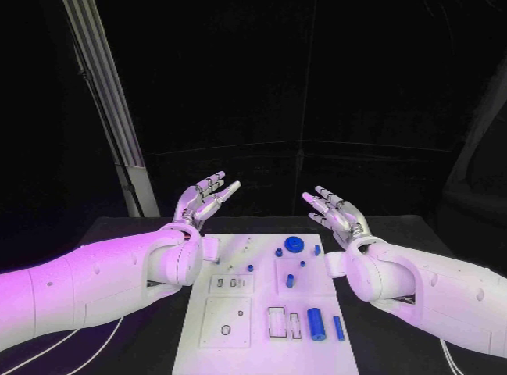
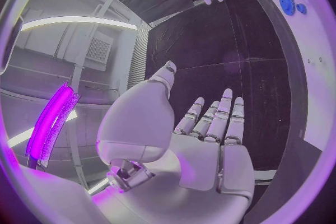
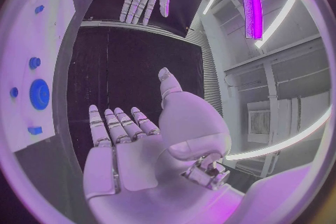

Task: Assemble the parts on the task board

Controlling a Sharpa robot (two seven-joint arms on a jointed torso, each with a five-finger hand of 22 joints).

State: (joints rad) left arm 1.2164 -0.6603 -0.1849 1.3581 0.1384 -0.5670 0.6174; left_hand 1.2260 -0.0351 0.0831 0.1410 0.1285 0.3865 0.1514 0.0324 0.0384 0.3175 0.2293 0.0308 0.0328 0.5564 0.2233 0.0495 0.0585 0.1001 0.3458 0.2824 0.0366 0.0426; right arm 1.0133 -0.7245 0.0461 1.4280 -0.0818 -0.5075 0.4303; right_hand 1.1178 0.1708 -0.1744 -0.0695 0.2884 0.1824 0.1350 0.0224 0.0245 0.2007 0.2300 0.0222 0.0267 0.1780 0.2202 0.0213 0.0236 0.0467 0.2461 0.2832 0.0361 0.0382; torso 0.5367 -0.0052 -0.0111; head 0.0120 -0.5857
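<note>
The white task board (image 1: 265,344) lies in the middle of the black table. On it a round blue disc (image 1: 294,244) sits near the far edge, with small blue pieces (image 1: 289,279) below it and a blue cylinder (image 1: 316,324) and a thinner blue rod (image 1: 337,328) toward the near right. My left hand (image 1: 204,197) is raised beyond the board's far left corner, fingers apart and holding nothing. My right hand (image 1: 335,211) is raised beyond the far right corner, likewise spread and empty. The left wrist view shows my left hand (image 2: 210,134) and the blue disc (image 2: 287,3); the right wrist view shows my right hand (image 3: 133,140) and the blue disc (image 3: 39,94).
A pale upright post (image 1: 112,109) stands behind the table at the far left. The board has several cut-outs and slots (image 1: 278,320) on its near half. Black table surface (image 1: 411,234) flanks the board on both sides.
</note>
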